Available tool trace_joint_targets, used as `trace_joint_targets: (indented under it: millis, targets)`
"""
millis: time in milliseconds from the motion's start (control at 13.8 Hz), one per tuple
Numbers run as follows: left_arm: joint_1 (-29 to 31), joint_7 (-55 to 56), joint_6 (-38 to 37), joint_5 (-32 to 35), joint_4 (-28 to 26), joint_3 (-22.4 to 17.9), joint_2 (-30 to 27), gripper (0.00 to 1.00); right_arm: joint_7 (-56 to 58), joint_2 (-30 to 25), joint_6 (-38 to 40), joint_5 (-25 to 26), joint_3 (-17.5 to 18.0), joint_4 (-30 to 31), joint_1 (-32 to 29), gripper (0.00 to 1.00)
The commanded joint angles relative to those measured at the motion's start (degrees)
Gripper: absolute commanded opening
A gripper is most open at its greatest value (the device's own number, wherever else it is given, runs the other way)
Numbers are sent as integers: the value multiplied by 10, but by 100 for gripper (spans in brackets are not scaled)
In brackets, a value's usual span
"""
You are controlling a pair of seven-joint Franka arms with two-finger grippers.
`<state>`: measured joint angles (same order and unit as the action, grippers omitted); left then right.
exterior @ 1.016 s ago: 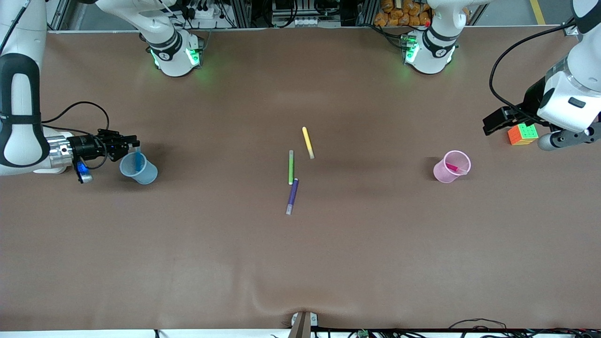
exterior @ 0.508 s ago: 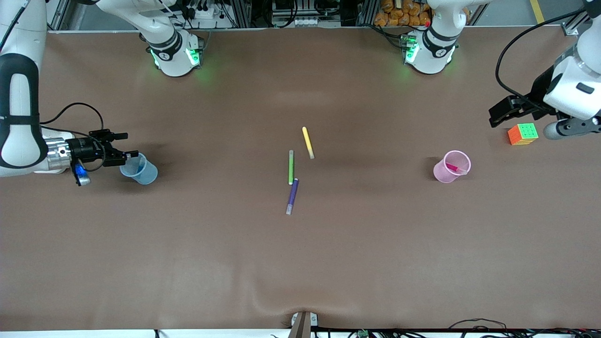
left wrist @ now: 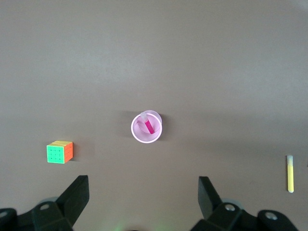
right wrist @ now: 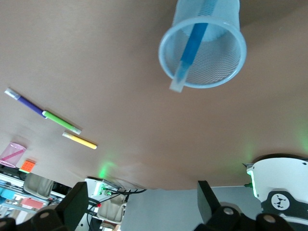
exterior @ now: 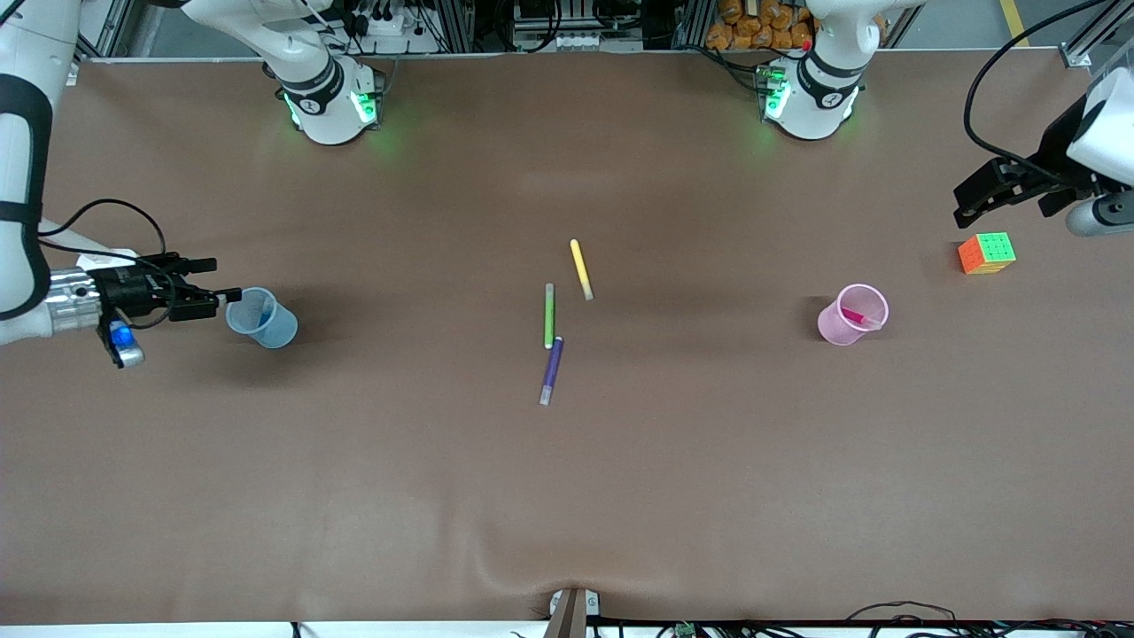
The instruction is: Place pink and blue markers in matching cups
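Comparing with a second ago, I see my right claw (exterior: 226, 293) has let go of the blue marker (exterior: 263, 310), which now leans inside the blue cup (exterior: 262, 320), and has backed off beside it, fingers wide. The pink marker (exterior: 855, 315) rests in the pink cup (exterior: 851, 315), so both look placed. My left claw (exterior: 970, 196), wide and empty, has lifted away above the Rubik's cube (exterior: 986, 253) on the desk (exterior: 567, 496).

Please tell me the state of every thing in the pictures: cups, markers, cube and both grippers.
blue cup: upright, holds the blue marker.
pink cup: upright, holds the pink marker.
yellow marker, green marker, purple marker: lying on the table.
cube: resting on the table.
right gripper: open, beside the blue cup.
left gripper: open, above the cube.
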<state>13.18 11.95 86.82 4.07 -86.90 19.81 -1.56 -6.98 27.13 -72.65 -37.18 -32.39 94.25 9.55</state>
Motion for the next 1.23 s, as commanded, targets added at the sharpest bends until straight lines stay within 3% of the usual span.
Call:
trace_joint_targets:
  millis: [0,73,290,363,726,1016,1161]
  targets:
    - [19,-33,12,-14,-18,1,-16,100,7,-5,13,25,4,-35,2,100]
    - [19,-34,12,-14,-18,1,-16,100,10,-6,13,39,10,-49,1,100]
    - [17,-34,12,-14,-18,2,-15,100,9,-28,15,167,85,-115,-6,100]
    - [17,-34,11,-13,-17,3,-15,100,9,-35,15,187,103,-129,-8,100]
    - [14,-34,11,-8,-16,7,-10,100,4,-117,27,196,171,-165,-33,100]
    - [15,-39,2,-7,-16,8,-19,100,32,-128,26,185,207,-207,-72,100]
    - [13,-39,-6,-7,-14,8,-20,100,59,-141,26,193,207,-219,-81,100]
